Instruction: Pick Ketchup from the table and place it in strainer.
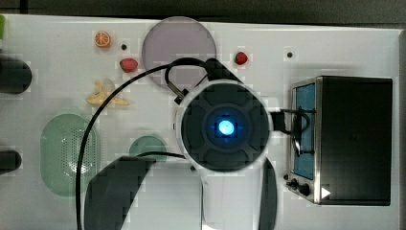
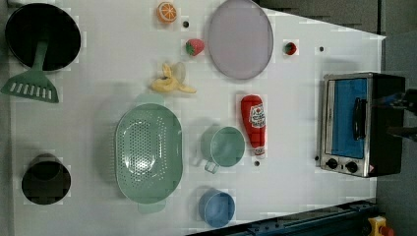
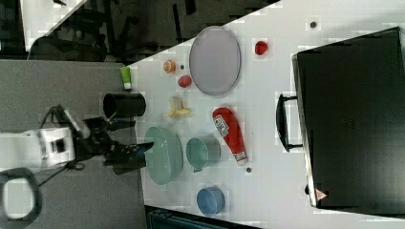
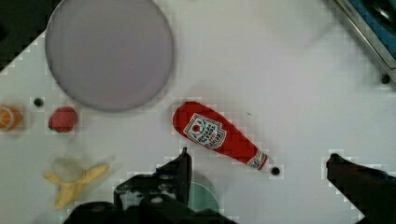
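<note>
Strainer (image 2: 148,153) sits empty on table (image 2: 98,98), teal cup (image 2: 223,146) between it and Ketchup (image 2: 253,124). Ketchup lies flat beside lilac plate (image 2: 240,38), looks soft, light, plush-like; you should pinch across fat body, not narrow cap. Gripper (image 4: 259,161) hangs above, fingers spread wide, holding nothing.

The arm (image 1: 225,127) has glossy white shells with dark grey joint covers, a round dark cap with a glowing blue light, looping black cables, and a black end effector (image 4: 257,161).
</note>
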Controlling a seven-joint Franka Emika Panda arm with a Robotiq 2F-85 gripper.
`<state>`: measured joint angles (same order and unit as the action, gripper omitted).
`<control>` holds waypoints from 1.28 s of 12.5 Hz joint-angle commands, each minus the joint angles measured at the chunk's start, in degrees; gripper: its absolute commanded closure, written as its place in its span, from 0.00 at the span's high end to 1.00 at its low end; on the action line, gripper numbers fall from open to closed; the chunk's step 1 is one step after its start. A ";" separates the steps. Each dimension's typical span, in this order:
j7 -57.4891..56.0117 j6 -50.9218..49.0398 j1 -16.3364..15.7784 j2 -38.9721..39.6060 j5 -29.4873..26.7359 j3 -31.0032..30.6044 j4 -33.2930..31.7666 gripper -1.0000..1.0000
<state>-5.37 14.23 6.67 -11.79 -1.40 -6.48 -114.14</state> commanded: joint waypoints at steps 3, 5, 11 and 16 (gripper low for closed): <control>-22.47 11.15 0.36 6.34 -0.04 -2.56 -9.63 1.00; -31.06 17.49 0.32 8.45 -0.03 -3.10 -12.96 1.00; -51.02 36.30 0.03 16.91 -0.02 -4.43 -21.31 1.00; -50.66 44.62 0.03 25.73 -0.02 -4.32 -22.94 1.00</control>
<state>-52.93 57.07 6.38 14.48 -1.18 -10.34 -136.97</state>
